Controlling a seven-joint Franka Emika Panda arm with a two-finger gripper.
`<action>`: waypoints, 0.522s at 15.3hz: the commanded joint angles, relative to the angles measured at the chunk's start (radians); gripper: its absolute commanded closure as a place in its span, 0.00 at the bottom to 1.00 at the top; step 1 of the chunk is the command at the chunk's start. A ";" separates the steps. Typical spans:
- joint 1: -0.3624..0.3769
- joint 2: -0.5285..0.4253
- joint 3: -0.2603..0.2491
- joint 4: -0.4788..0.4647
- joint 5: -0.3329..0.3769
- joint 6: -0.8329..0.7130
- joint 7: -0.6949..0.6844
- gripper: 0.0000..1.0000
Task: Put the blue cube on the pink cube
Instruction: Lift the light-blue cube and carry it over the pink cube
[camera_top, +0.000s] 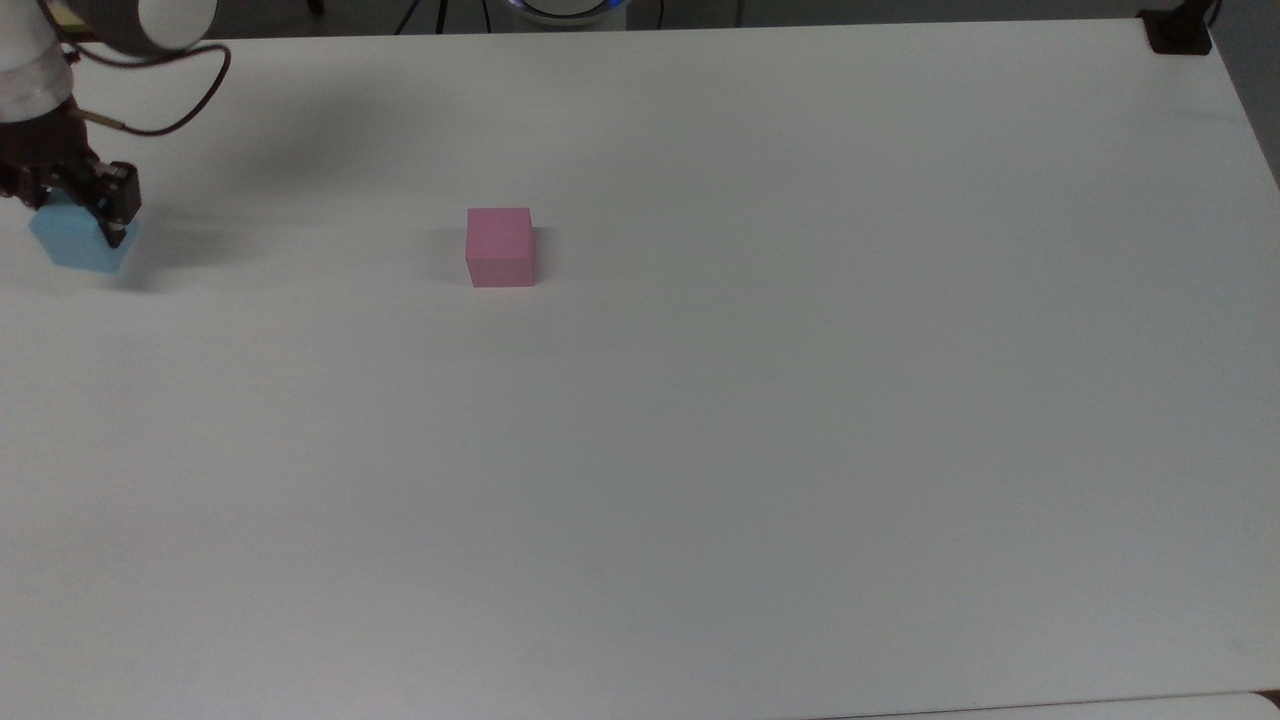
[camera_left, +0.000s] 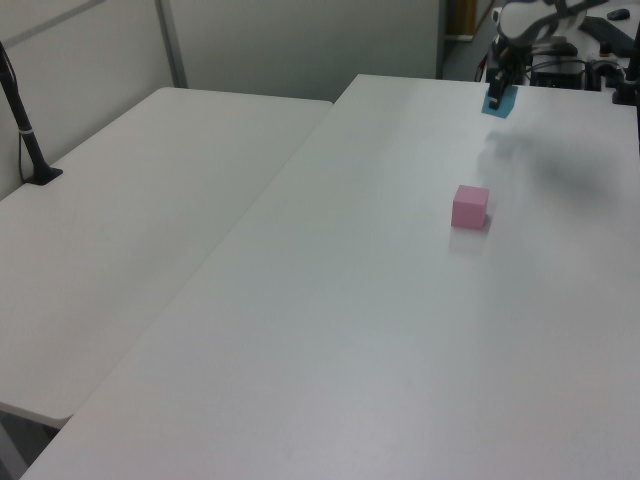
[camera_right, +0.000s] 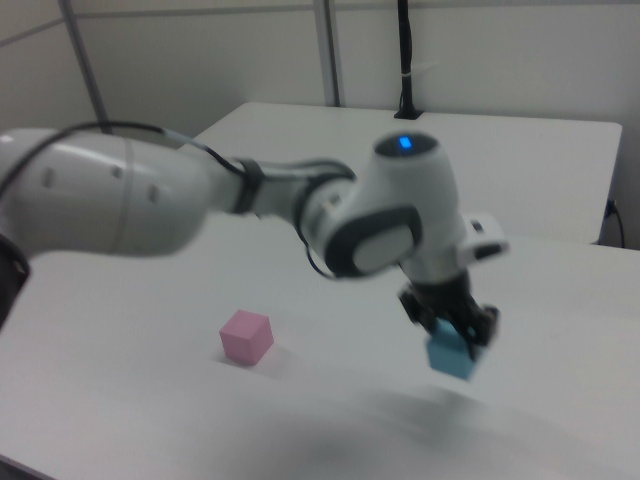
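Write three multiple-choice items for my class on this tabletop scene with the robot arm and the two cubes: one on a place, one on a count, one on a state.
1. In the top view, where is the pink cube relative to the blue cube?
A. To its right
B. To its left
C. Under it

2. How many cubes are in the scene?
A. One
B. Two
C. Four

3. What is the state of the blue cube?
A. Stacked on the pink cube
B. Lying untouched on the table
C. Held in the gripper, off the table

Answers: 1 A, the pink cube lies further toward the top view's right. 2 B, one blue and one pink. 3 C, the right view shows it clamped and hanging above its shadow.
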 joint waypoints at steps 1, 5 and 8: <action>0.008 -0.191 0.121 -0.042 0.013 -0.216 0.061 0.55; 0.022 -0.272 0.261 -0.047 0.011 -0.367 0.226 0.54; 0.083 -0.296 0.301 -0.091 0.011 -0.376 0.335 0.54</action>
